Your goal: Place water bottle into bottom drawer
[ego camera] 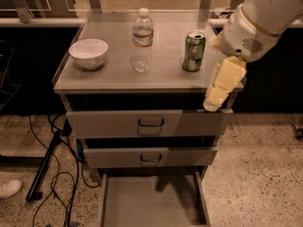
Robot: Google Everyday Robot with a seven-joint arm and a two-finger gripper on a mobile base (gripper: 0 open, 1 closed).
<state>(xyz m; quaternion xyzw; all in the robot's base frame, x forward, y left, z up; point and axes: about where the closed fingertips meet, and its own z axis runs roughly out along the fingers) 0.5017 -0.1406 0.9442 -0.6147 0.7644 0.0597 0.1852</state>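
Blocky cream gripper [214,98] hangs beside smooth grey cabinet [113,75].

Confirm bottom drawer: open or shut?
Open. The bottom drawer is pulled out, its bare grey floor showing. The tool hangs by the right front corner of the cabinet top.

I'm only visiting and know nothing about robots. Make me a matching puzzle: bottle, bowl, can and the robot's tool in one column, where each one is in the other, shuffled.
Things:
1. clear plastic water bottle with white cap
2. round white bowl
3. green soda can
4. robot's cream-coloured tool

Places:
A. hanging by the right front corner of the grey cabinet top
B. left part of the top
C. middle of the top
D. right part of the top

Pairs: 1-C, 2-B, 3-D, 4-A
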